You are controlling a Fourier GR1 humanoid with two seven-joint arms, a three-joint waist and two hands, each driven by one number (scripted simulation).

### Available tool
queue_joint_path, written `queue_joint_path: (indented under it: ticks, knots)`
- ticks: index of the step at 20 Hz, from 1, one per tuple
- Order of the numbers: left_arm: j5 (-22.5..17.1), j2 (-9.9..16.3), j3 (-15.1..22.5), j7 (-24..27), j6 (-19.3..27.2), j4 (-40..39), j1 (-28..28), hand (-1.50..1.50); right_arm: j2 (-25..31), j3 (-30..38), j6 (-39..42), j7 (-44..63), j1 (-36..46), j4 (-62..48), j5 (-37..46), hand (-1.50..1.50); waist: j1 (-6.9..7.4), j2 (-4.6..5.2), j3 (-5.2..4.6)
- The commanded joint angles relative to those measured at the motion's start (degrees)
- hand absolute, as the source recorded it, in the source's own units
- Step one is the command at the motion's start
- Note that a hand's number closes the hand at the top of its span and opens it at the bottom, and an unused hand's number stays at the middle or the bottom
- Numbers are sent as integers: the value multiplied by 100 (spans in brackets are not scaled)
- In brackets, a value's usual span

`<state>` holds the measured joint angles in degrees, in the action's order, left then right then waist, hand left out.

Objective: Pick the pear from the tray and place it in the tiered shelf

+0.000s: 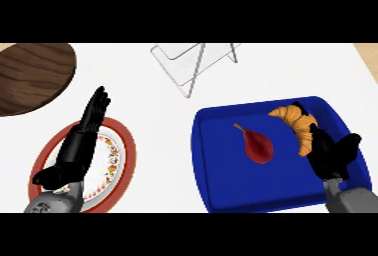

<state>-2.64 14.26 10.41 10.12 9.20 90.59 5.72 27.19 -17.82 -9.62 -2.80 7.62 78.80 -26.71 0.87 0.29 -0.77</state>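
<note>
The dark red pear (258, 146) lies mid-tray on the blue plastic tray (221, 195), untouched; the right hand (334, 157) grips the croissant by the tray's right edge.

One red pear (258, 146), one croissant (297, 122), one blue tray (221, 192), one red-rimmed patterned plate (118, 160), one round wooden board (33, 75), one wire tiered shelf (193, 62), two black hands, left hand (77, 145), right hand (332, 155)
</note>
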Motion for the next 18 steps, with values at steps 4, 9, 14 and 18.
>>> queue_joint_path:
  ticks: [4,9,14,18]
  knots:
    - [23,213,7,-617,-166,-663,-484,0,1292,507,-895,-19,403,317,1270,-150,-167,-55,52]
    - [7,205,235,-1027,-405,-1030,-724,0,1732,659,-2249,559,389,-204,2431,150,-122,-26,65]
    - [-54,150,113,-1509,-524,-1173,-232,0,906,501,-1013,-566,310,135,1675,-150,-101,-21,80]
    - [-148,324,-50,-1409,-712,-1090,-401,0,1369,285,-424,-549,98,888,1868,-150,-124,-43,74]
